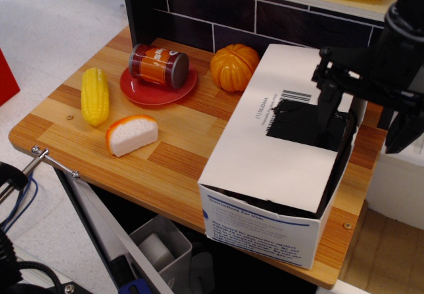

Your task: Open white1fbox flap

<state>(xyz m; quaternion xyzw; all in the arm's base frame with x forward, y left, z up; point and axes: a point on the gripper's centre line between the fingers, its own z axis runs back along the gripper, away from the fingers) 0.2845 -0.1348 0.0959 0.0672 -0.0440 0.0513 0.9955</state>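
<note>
A red plate (156, 89) near the back left of the tabletop (179, 155) carries a can (158, 64) lying on its side. Beside the plate lie a corn cob (95, 95) and a cheese wedge (132, 134); a pumpkin (234, 67) sits just left of the box's back end. The box fills the right side of the tabletop, its blue-printed end face toward the front edge. Its flap (265, 135) is raised slightly along the right side, showing a dark gap into the box; what is inside cannot be told. The flap bears a barcode and a black tape patch (301, 123). The pincer (361, 118) stands apart, one finger (328, 108) down on the tape patch, the other past the box's right edge.
</note>
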